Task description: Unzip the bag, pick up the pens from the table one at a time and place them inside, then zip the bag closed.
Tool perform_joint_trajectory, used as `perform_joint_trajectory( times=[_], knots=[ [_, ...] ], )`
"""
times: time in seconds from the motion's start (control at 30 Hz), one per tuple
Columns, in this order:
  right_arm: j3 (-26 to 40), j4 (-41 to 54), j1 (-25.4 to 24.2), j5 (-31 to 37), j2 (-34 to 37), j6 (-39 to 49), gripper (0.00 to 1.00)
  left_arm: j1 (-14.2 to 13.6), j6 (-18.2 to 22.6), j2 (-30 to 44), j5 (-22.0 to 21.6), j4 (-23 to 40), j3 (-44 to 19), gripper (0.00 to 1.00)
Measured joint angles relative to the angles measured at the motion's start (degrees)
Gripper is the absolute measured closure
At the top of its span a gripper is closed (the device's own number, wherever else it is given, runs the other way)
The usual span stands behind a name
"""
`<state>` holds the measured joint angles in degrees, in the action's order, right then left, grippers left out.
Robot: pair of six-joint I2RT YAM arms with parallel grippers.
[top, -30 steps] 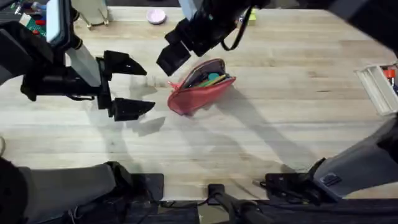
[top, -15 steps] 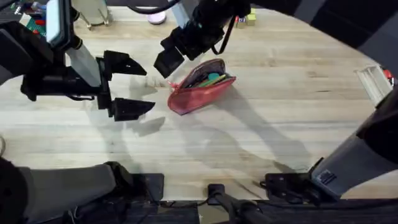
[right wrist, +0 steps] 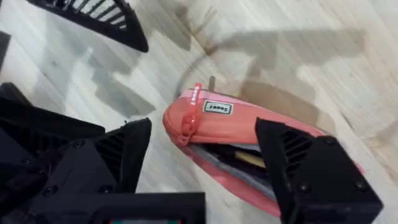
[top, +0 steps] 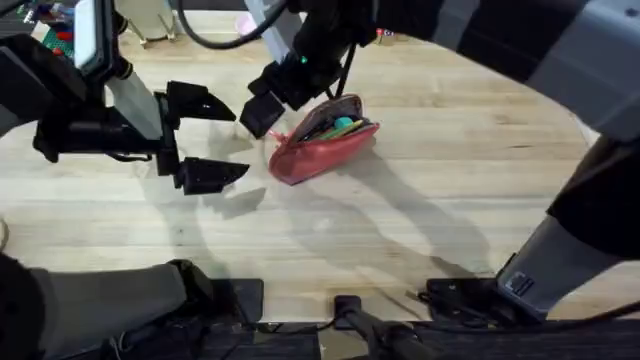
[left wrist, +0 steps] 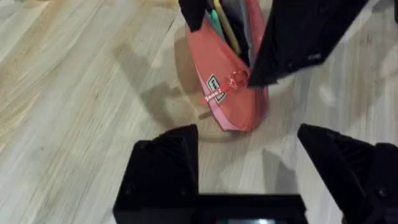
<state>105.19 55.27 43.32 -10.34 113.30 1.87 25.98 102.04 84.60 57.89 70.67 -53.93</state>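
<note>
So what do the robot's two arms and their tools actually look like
Both arms are mostly black with pale grey link covers. The left tool has two chunky black wedge-shaped fingers on a black bar. The right tool has matching blocky black fingers with ribbed inner faces, and a thin black cable loops beside its wrist.

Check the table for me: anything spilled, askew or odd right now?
Nothing stands out. The bag lies unzipped on the table with pens inside. Right gripper open at its zipper end; left gripper open beside it.

Overhead looks down, wrists close — sharing bag (top: 322, 147)
</note>
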Motion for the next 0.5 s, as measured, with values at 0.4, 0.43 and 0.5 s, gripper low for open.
perform_joint_trajectory(
  times=[0.4,0.43,0.5],
  knots=[
    [0.0,-0.15,1.15,-1.25,3.15,0.0,0.036,0.0,0.0,0.0,0.0,0.0,0.0,0.007],
    [0.0,-0.13,1.22,-1.25,3.22,-0.02,0.045,0.0,0.01,0.0,0.0,0.0,0.0,0.008],
    [0.0,-0.09,1.41,-1.25,3.56,0.0,0.048,0.0,0.0,0.0,0.0,0.0,0.0,0.006]
  ],
)
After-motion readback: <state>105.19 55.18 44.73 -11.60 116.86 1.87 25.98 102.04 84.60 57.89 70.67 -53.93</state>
